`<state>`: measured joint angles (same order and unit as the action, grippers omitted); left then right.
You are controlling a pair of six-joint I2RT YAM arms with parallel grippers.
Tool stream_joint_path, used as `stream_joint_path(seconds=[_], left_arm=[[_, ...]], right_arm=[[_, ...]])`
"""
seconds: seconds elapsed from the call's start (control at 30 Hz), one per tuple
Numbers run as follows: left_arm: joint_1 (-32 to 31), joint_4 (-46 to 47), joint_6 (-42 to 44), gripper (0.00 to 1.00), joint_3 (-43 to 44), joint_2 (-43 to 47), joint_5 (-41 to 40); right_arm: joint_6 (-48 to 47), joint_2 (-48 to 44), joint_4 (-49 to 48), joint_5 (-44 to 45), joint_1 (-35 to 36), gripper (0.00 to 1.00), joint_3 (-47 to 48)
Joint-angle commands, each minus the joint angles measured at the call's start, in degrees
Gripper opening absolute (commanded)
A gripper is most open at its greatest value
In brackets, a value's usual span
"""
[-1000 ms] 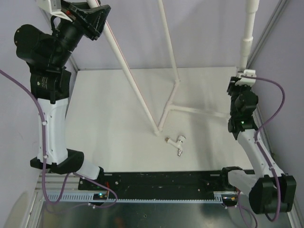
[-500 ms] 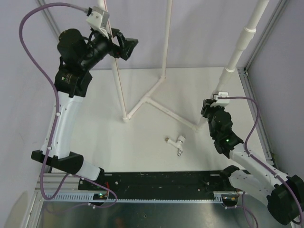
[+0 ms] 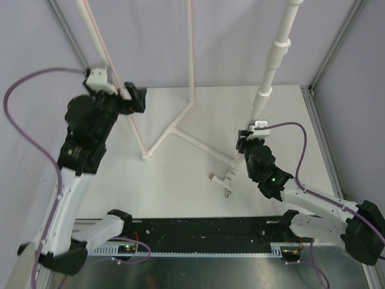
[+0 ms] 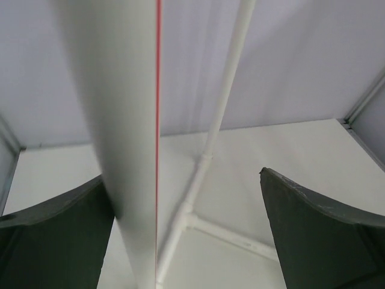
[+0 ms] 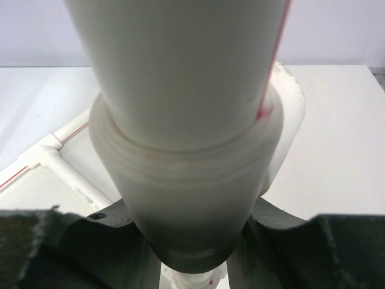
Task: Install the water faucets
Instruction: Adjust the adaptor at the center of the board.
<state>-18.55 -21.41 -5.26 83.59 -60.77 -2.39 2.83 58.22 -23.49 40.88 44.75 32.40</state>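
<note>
Faucet (image 3: pixel 227 179): one in view, lying flat on the white table (image 3: pixel 174 192), right of centre and nearer the front edge than the back. Its metal end points toward the front edge and a short stub points left. It lies just beside the low foot of the pipe frame (image 3: pixel 180 133); whether the two touch cannot be told. No claw holds it.

Pipe frame: a low crosspiece rests on the table and three long uprights lean up and out of the top view. The left upright carries a thin red line (image 4: pixel 157 120) along its length.

Right claw (image 3: pixel 242 146): raised, just behind and right of the faucet, partway up the right upright. In the right wrist view a thick ribbed collar (image 5: pixel 192 198) on that upright fills the gap, with a dark finger (image 5: pixel 66 253) pressed close on each side. Reads as clamped on the pipe frame.

Left claw (image 3: pixel 133 99): raised at the left rear, set around the red-lined upright. In the left wrist view the jaws stand wide. The pipe lies against one finger (image 4: pixel 54 241), on the left of that picture. The other finger (image 4: pixel 319 235) is well apart from it, with bare table and the crosspiece showing in the gap. Not gripping.

Other: a black rail (image 3: pixel 204 232) runs along the front edge between the two arm bases. A purple cable (image 3: pixel 24 96) loops off the left arm.
</note>
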Motion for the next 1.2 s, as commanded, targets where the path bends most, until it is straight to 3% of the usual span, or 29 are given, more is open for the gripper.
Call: stream_joint_path(seconds=[0.0,0.23,0.43,0.63,0.87,0.93,1.03,1.17], left_arm=[[-0.6,-1.6,-10.4,1.00,-13.5,11.4,-6.3],[-0.6,-5.1,-12.1,1.00,-28.0,21.9,-11.9],[-0.3,-7.4,-12.3,1.00,-27.8,15.9,-20.9],[1.3,-3.5,-9.3,1.00,-14.7,-2.8,-19.5],[3.9,-2.5,-5.7,1.00,11.6,-28.5,-9.0],[4.1,-3.2,-6.8,1.00,13.8,-31.3,-6.7],[4.2,-2.7,-8.8,1.00,5.8,-25.6,-5.4],[4.2,-0.4,-12.3,1.00,-10.7,-8.3,-5.7]], right_arm=[[4.1,4.0,4.9,0.9,9.0,0.00,3.9],[10.1,8.2,8.5,7.4,15.7,0.00,7.1],[13.6,4.6,15.6,12.5,16.0,0.00,6.8],[15.7,-2.2,19.8,15.2,20.1,0.00,3.2],[15.1,-4.3,22.2,21.2,30.3,0.00,1.2],[14.6,-3.7,21.3,21.4,32.0,0.00,1.2],[11.6,-2.1,17.9,20.6,33.6,0.00,1.2],[7.5,2.1,10.4,16.9,33.6,0.00,1.2]])
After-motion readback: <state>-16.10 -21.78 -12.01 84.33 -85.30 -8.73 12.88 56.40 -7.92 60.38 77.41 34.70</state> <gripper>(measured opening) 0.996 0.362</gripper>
